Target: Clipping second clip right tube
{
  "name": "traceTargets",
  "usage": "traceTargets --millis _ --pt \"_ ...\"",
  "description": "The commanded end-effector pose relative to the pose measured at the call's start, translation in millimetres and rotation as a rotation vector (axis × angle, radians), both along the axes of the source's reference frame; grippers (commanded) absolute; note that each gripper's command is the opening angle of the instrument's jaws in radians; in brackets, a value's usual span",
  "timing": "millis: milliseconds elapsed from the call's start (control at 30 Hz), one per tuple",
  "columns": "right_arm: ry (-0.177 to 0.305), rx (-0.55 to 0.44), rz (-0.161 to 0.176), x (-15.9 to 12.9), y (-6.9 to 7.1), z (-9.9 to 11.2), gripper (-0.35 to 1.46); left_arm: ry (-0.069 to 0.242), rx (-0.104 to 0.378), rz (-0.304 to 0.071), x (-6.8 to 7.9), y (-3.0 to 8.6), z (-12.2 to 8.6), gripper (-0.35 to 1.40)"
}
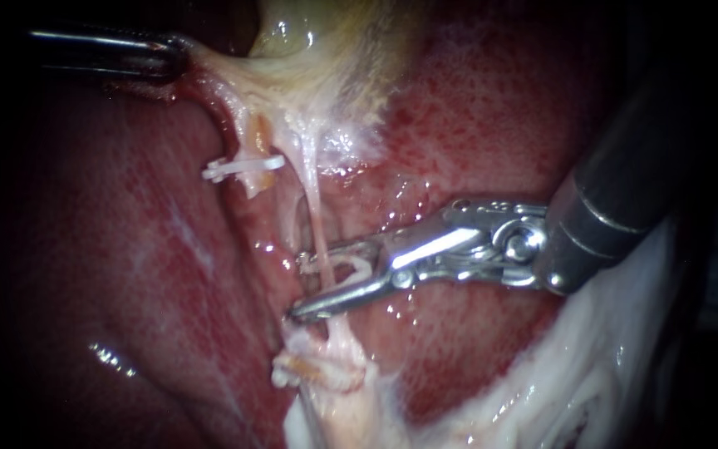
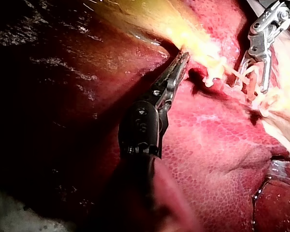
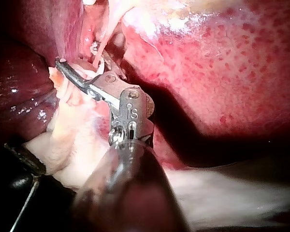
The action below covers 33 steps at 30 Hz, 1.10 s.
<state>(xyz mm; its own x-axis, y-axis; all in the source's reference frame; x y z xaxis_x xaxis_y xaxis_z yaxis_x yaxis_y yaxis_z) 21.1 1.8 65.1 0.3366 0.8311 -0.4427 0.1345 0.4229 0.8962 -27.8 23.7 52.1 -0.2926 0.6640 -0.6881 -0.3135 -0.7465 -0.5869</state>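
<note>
- The right instrument (image 1: pixel 298 288) has its jaws standing apart with a new clip (image 1: pixel 352 268) seated between them and touched by both. The right tube (image 1: pixel 315 208) crosses that gap, so the clip straddles it.
- The left instrument (image 1: pixel 174 56) has its jaws closed on a fold of the gallbladder (image 1: pixel 317 41) and draws it up and away, which appears to hold the right tube taut.
- For a good closure the tube should sit deep in the clip's throat, with both clip ends reaching past its far side. The lower jaw tip shows clear beyond the tube; the upper one is harder to judge.
- The squeeze should come square across the tube, catching no liver (image 1: pixel 126 249) or stray film and not dragging on so thin a strand.
- A pale, orange-flecked lump sits lower on the same tube. Whether it carries a clip cannot be told, so the spacing is best checked before the squeeze.
- The right tube is a thin, pale pink, glistening cord. The left tube (image 1: pixel 251 133) beside it is thicker and yellowish, and bears a white clip (image 1: pixel 243 169) set crosswise.
- The liver is wet, smooth and mottled red, and the jaws are bright ribbed metal. Ragged white fatty tissue (image 1: pixel 542 391) lies under the right shaft.
</note>
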Motion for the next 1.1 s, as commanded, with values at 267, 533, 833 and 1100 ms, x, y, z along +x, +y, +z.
traceTargets --millis 267,533,833,1100 --pt "0.1 0.079 -0.012 0.7 -0.3 -2.0 0.48 0.0 0.0 0.0 0.0 0.0 0.0 -0.35" --pt "0.1 0.083 -0.003 0.5 -0.2 -2.2 0.35 0.0 0.0 0.0 0.0 0.0 0.0 -0.35" --pt "0.101 0.083 -0.003 0.1 -0.4 -2.5 -0.16 0.001 0.0 0.0 0.0 0.0 0.0 -0.35" --pt "0.104 0.085 -0.007 -0.2 -0.4 -2.9 -0.35 0.001 0.0 0.0 0.0 0.0 0.0 -0.35"
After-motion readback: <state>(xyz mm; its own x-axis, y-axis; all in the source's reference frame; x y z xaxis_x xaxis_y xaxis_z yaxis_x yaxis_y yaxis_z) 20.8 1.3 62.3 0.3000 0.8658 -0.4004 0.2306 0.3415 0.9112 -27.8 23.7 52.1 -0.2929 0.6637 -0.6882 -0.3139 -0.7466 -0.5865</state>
